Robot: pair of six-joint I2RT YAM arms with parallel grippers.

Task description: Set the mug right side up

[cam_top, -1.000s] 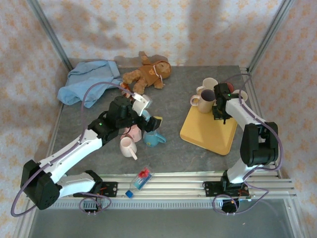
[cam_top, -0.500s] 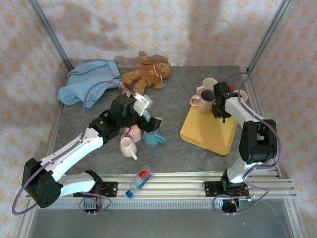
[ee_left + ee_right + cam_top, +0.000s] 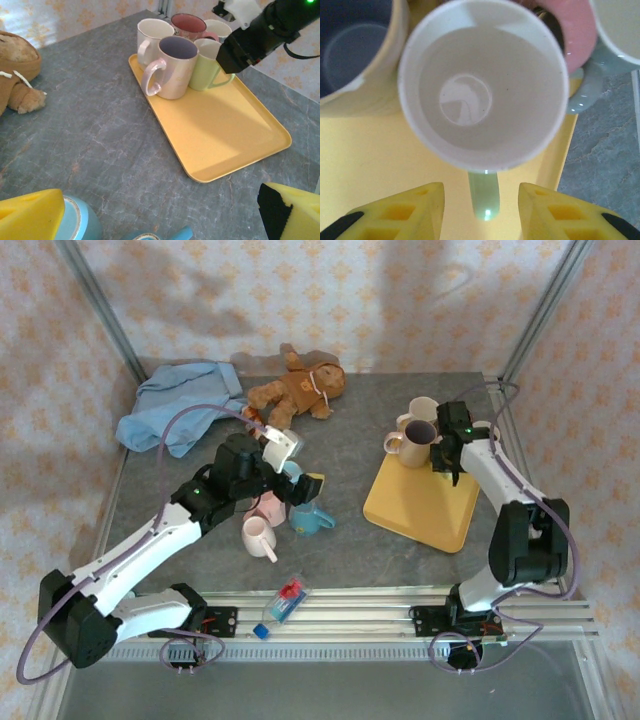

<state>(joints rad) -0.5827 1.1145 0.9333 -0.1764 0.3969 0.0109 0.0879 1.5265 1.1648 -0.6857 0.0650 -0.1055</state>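
Right wrist view: green mug sits upright on the yellow tray, job looks done; right claw parted around its handle, not touching, left claw wide open over the bench

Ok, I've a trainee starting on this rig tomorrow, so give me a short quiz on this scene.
1. True or false: the green mug on the yellow tray stands right side up.
2. What sits between the right gripper's fingers? A. the green mug's handle B. a bottle C. a sponge
3. Which toy lies beside the blue cloth?
Key: 1 true; 2 A; 3 the teddy bear.
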